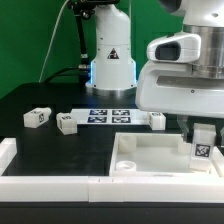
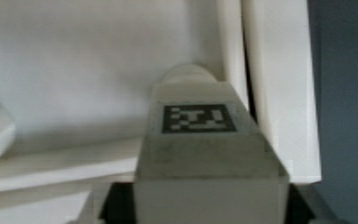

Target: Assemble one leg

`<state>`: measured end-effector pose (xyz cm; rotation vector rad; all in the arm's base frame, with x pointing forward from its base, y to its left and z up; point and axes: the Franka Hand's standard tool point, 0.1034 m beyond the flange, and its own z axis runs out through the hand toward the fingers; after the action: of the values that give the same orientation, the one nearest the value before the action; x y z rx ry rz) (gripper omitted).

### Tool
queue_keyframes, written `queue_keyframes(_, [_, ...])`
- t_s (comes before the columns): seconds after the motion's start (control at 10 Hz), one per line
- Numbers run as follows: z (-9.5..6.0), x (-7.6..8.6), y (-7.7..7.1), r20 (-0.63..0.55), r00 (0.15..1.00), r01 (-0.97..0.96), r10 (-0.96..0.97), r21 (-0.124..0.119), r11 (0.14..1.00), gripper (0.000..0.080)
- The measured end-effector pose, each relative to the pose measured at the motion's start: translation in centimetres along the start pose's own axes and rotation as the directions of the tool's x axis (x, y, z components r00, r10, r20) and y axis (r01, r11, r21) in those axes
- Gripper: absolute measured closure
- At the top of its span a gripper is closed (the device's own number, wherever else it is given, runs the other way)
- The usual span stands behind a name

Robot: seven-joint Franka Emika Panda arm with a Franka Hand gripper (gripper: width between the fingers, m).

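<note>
My gripper (image 1: 203,138) is shut on a leg (image 1: 203,152), a chunky white block with a square tag, and holds it upright over the corner of the large white tray-like part (image 1: 150,158) at the exterior view's right. In the wrist view the held leg (image 2: 202,140) fills the middle, tag facing the camera, between my dark fingers (image 2: 130,203). Below it lies the tray-like part's white surface (image 2: 69,70). Whether the leg touches the part's corner socket I cannot tell. Three more legs lie on the black table: one (image 1: 38,117), another (image 1: 67,124) and a third (image 1: 157,120).
The marker board (image 1: 108,114) lies flat behind the tray-like part. A white rail (image 1: 40,185) runs along the front edge. The arm's base (image 1: 110,60) stands at the back. The table's dark surface (image 2: 345,90) shows beside the tray-like part's rim.
</note>
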<state>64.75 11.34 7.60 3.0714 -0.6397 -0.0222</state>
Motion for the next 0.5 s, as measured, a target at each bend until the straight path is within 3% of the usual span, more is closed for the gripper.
queue_keyframes(0.3, [0.08,0.16,0.20,0.007,0.934,-0.357,0.357,0.018,0.934,0.0508])
queue_keyframes(0.5, [0.13,0.12,0.32,0.012,0.868,-0.496,0.496,0.014,0.868,0.0508])
